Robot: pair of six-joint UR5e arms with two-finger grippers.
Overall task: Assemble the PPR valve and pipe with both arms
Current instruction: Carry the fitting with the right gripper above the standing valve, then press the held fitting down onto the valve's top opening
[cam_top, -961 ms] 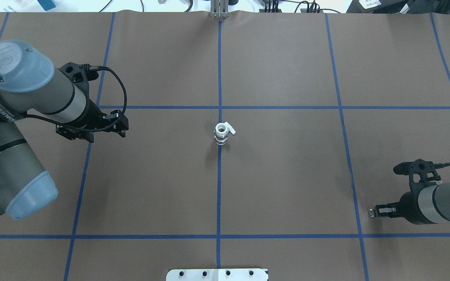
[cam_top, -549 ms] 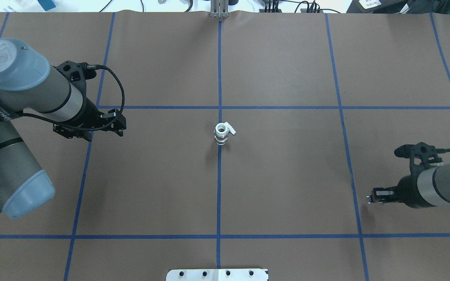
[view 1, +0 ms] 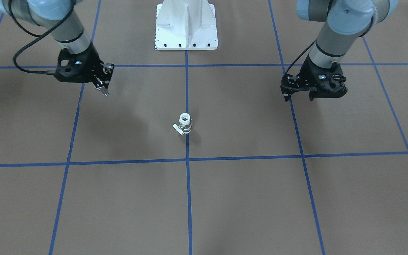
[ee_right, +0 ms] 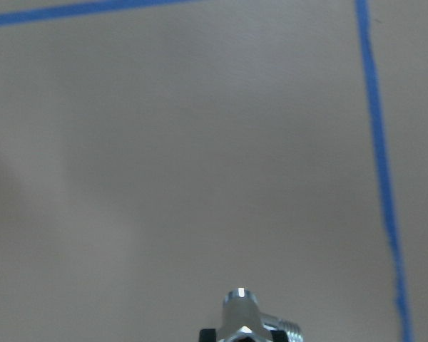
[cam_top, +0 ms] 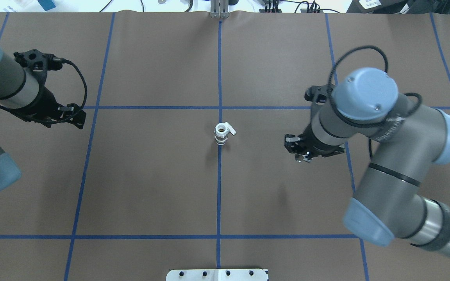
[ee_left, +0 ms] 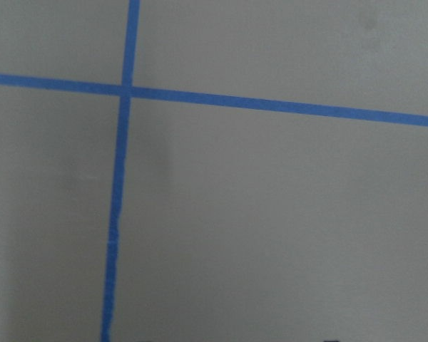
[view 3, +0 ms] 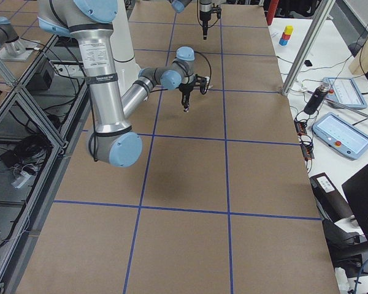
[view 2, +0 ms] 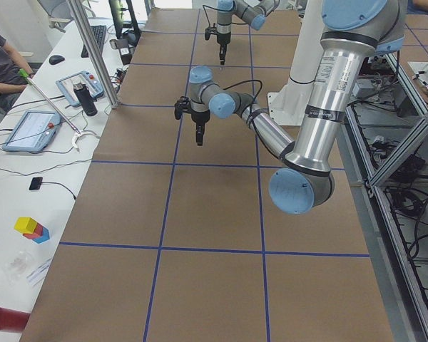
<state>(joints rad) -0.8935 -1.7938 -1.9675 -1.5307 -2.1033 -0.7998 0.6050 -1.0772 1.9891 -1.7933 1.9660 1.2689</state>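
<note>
1. White metal base plate (cam_top: 217, 274) with a row of dark bolt holes, lying at the near edge of the table (cam_top: 150, 187). The table is wearing brown paper that blue tape lines are dividing into squares.

2. Grey-and-silver jointed right arm (cam_top: 381, 164) with light blue joint caps, reaching in over the table. Its black two-finger right hand (view 1: 103, 89) is pointing down and hanging above the surface. It is gripping the short, shiny silver metal pipe (ee_right: 244, 318) at its fingertips. A threaded end is showing in the wrist view, and the pipe is hanging clear of the paper.

3. Stubby PPR valve (cam_top: 222, 134) with white plastic ends and a silvery metal middle, standing upright on the central blue line. Its open white end is facing up and its small white lever tab is sticking out to one side. It is sitting between the two hands, well apart from each.

4. Matching left arm (cam_top: 10, 89) trailing a black cable. Its black left hand (cam_top: 78, 121) is hovering near a tape crossing. The fingers are wide open.

5. Black cables (cam_top: 287, 6), lying beyond the far edge.
</note>
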